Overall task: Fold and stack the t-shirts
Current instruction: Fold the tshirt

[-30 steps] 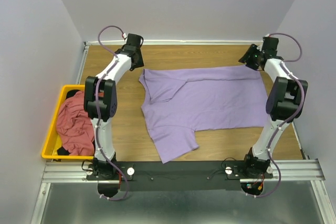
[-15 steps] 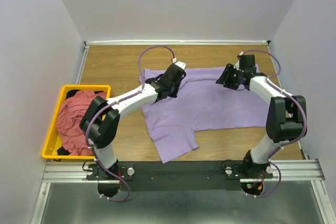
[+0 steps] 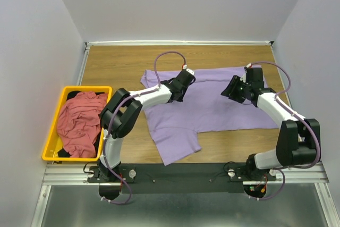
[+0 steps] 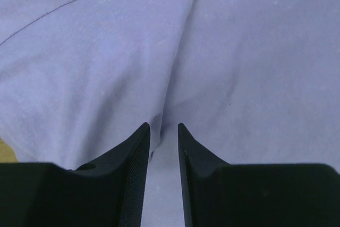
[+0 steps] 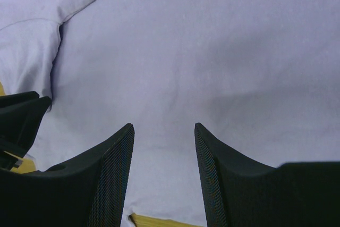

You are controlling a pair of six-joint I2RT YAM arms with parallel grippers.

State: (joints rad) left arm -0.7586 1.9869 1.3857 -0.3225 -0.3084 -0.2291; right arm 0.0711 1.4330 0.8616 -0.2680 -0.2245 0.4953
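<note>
The lavender-purple t-shirt (image 3: 212, 107) lies spread flat on the wooden table, one sleeve pointing to the near edge. My left gripper (image 3: 175, 94) hangs low over its left part, near a fold. In the left wrist view the jaws (image 4: 163, 126) stand a narrow gap apart over a crease in the cloth (image 4: 239, 51), with nothing between them. My right gripper (image 3: 229, 91) is over the shirt's right part, part open and empty (image 5: 163, 126) above smooth cloth (image 5: 212, 51). The dusty red-pink shirt (image 3: 79, 120) lies bunched in the bin, with a dark one (image 3: 99, 143) under it.
The yellow bin (image 3: 53, 131) stands at the table's left edge. Bare wood (image 3: 122, 62) shows behind and left of the shirt. Walls close in the table on three sides. The left gripper's tip (image 5: 18, 112) shows at the left of the right wrist view.
Both arms have swung in from the far corners and come down over the middle of the lavender shirt. The shirt itself has not moved.
</note>
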